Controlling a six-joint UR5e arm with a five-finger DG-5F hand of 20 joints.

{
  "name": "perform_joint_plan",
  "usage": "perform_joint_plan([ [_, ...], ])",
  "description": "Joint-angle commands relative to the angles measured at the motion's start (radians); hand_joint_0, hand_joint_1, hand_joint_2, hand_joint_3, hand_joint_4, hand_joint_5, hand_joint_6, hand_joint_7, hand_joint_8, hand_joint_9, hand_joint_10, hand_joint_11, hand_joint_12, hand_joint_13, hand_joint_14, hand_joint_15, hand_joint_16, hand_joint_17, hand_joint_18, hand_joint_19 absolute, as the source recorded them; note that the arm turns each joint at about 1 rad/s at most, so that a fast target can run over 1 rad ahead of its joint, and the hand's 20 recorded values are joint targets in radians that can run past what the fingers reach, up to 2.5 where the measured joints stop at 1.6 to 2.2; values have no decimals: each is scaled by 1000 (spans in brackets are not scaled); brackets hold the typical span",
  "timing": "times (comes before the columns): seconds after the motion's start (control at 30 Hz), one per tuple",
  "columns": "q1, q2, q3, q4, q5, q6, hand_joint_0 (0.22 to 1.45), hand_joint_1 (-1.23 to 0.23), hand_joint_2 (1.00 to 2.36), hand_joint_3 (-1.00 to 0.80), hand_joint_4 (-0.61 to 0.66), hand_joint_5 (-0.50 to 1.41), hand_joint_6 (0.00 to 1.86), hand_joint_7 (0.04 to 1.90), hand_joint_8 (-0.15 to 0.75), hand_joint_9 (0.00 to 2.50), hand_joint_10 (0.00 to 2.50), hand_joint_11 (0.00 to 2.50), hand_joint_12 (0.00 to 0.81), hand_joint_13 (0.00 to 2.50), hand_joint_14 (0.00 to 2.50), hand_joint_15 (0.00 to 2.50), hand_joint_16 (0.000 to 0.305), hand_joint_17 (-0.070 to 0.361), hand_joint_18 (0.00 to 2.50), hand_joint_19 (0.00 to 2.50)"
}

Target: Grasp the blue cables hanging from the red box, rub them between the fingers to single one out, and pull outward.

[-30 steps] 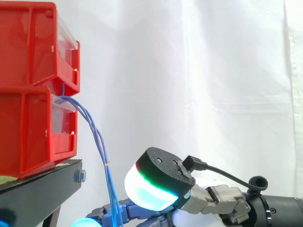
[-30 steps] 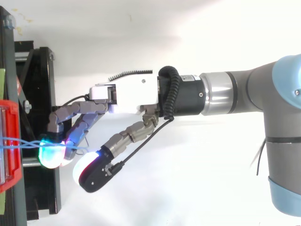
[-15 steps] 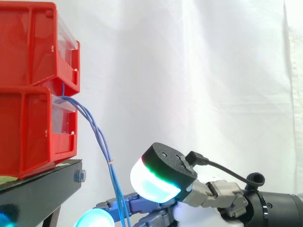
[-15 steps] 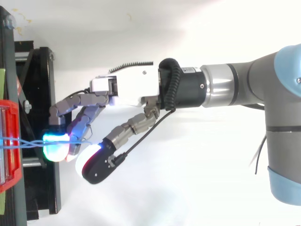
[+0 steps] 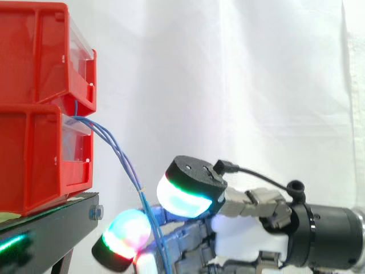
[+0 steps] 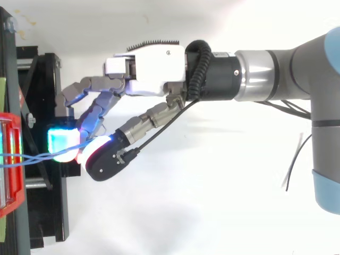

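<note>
Thin blue cables (image 5: 122, 157) come out between the two stacked red bins (image 5: 34, 51) and slant down to the right, with a small tan band on them. My hand (image 5: 245, 240) is low in the side view. A thick pad glowing white and green (image 5: 182, 197) and another glowing pink and cyan (image 5: 126, 231) close on the cables from either side. From above, the hand (image 6: 154, 77) reaches left. The cables (image 6: 34, 157) run from the red bin (image 6: 10, 175) into the pinch between the cyan pad (image 6: 62, 144) and the dark-backed pad (image 6: 103, 158).
The bins rest on a black stand (image 5: 54, 228), whose frame (image 6: 48, 95) lies just under the fingertips in the top view. A white curtain hangs behind. The grey arm (image 6: 297, 90) enters from the right.
The hand has risen and drawn back a little from the bins. Its thumb pad has closed against the finger pads over the cables, which now slant further right.
</note>
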Motion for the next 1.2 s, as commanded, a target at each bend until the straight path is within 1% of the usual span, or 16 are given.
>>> perform_joint_plan([
  [0.0, -2, 29, 0, -36, -1, -28, 600, -770, 1014, -277, 150, -162, 811, 994, 282, 836, 13, 377, 362, 725, 17, 520, 41, 93, 588, 575],
  [0.03, -1, 30, 1, -41, 1, -28, 600, -772, 1014, -276, 156, -166, 823, 973, 279, 834, 11, 379, 364, 722, 19, 521, 41, 93, 588, 574],
  [0.07, 2, 33, 0, -45, 4, -47, 602, -777, 1013, -282, 157, -168, 830, 965, 279, 833, 13, 376, 365, 721, 17, 516, 42, 94, 587, 576],
  [0.13, 5, 33, 1, -45, 4, -53, 603, -780, 1012, -297, 168, -169, 846, 933, 281, 831, 12, 376, 364, 720, 18, 521, 42, 94, 588, 576],
  [0.27, 10, 33, 0, -45, 4, -54, 600, -787, 1013, -299, 163, -160, 864, 983, 284, 828, 13, 376, 366, 716, 18, 518, 42, 95, 586, 568],
  [0.37, 13, 33, 0, -47, 4, -54, 608, -796, 1014, -272, 124, -161, 889, 1025, 286, 830, 11, 384, 364, 714, 19, 512, 42, 95, 588, 568],
  [0.47, 13, 33, 0, -51, -1, -51, 617, -806, 1015, -247, 102, -163, 899, 1070, 287, 830, 11, 387, 364, 714, 19, 516, 42, 95, 593, 560],
  [0.6, 7, 33, 1, -61, -1, -50, 633, -819, 1014, -271, 101, -163, 909, 1044, 285, 833, 11, 384, 359, 718, 17, 515, 42, 95, 605, 560],
  [0.73, 5, 43, 1, -71, -1, -50, 646, -836, 1009, -367, 118, -161, 911, 1000, 283, 840, 13, 390, 357, 730, 19, 519, 42, 94, 621, 565],
  [0.77, 5, 43, 0, -76, -1, -50, 646, -841, 1005, -414, 123, -159, 909, 997, 283, 842, 13, 392, 357, 732, 18, 521, 42, 94, 623, 564],
  [0.83, 5, 50, 0, -88, 1, -51, 619, -829, 1000, -500, 134, -145, 898, 1029, 282, 863, 11, 396, 355, 742, 19, 526, 41, 93, 629, 564],
  [0.9, 5, 50, 1, -111, -1, -50, 597, -819, 1000, -500, 137, -138, 893, 1036, 280, 874, 11, 386, 356, 745, 19, 521, 42, 93, 631, 570],
  [0.93, 4, 58, 1, -123, -1, -48, 583, -815, 1000, -500, 138, -135, 891, 1037, 282, 880, 11, 399, 356, 747, 18, 520, 42, 94, 634, 568],
  [1.0, 4, 58, 1, -128, -1, -48, 552, -790, 1000, -500, 144, -124, 886, 1051, 288, 909, 13, 396, 360, 760, 18, 522, 42, 95, 649, 570],
  [1.17, 4, 67, 1, -137, 1, -48, 548, -744, 1000, -500, 140, -107, 880, 1085, 288, 963, 12, 403, 359, 807, 18, 534, 41, 93, 669, 574],
])
